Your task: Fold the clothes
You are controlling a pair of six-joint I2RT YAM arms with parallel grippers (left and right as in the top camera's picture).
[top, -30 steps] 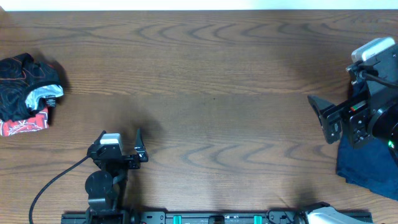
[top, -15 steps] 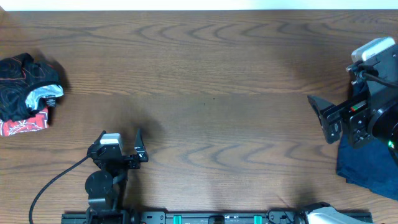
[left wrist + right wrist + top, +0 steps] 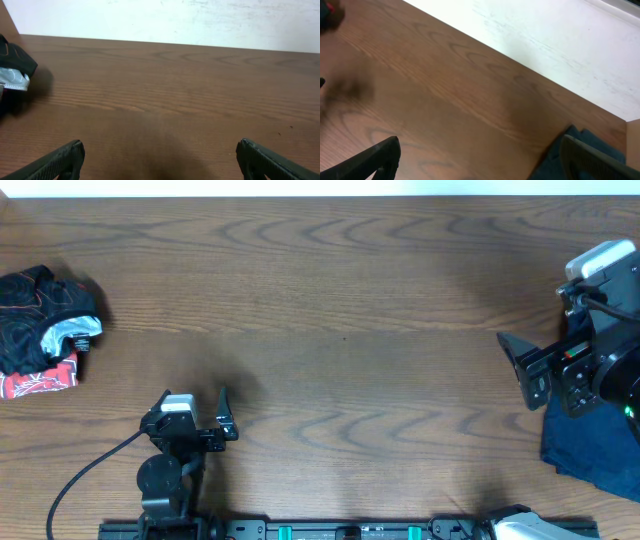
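A crumpled black jersey (image 3: 45, 310) with thin line pattern lies at the table's far left, on a red printed tee (image 3: 40, 380). The jersey's edge also shows in the left wrist view (image 3: 12, 65). A navy garment (image 3: 590, 445) lies at the right front, partly under my right arm, and shows in the right wrist view (image 3: 597, 142). My left gripper (image 3: 194, 398) is open and empty near the front edge, with bare wood between its fingers (image 3: 161, 165). My right gripper (image 3: 520, 370) is open and empty above the wood, next to the navy garment (image 3: 480, 162).
The brown wooden table (image 3: 340, 300) runs to a white wall (image 3: 175, 20) at the back. A black cable (image 3: 80, 475) loops from the left arm. The arms' base rail (image 3: 350, 530) lies along the front edge.
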